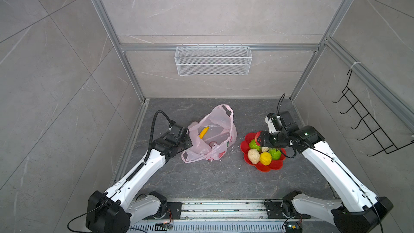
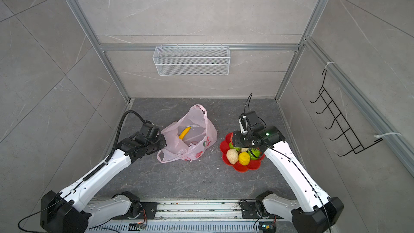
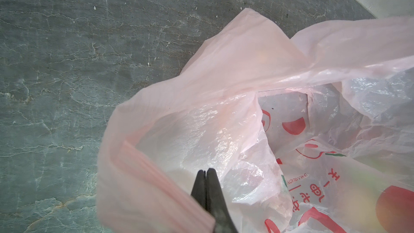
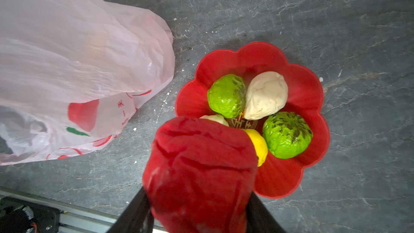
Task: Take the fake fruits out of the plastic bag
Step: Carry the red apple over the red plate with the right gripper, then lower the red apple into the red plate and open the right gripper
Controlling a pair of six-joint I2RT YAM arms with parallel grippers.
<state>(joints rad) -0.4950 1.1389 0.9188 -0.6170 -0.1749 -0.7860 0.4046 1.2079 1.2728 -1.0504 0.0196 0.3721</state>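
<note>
Pinched by the left jaws, fully closed: rim of the plastic bag (image 3: 201, 81), resting open-mouthed on the bench (image 1: 201, 182); inside the bag: banana (image 1: 204, 132); clamped between the right jaws, partly spread, above the red dish (image 4: 280, 182): red fruit (image 4: 201, 171); in the dish: two green fruits (image 4: 226, 95), cream fruits (image 4: 266, 95), yellow fruit (image 4: 259, 144).

Light was bright and diffuse, with only soft shadows on the surface (image 1: 201, 180). Both top views showed wide-angle stretch toward their edges. Glare glinted on the plastic bag (image 3: 201, 126); the red fruit (image 4: 201, 171), close to the lens, was blurred.
</note>
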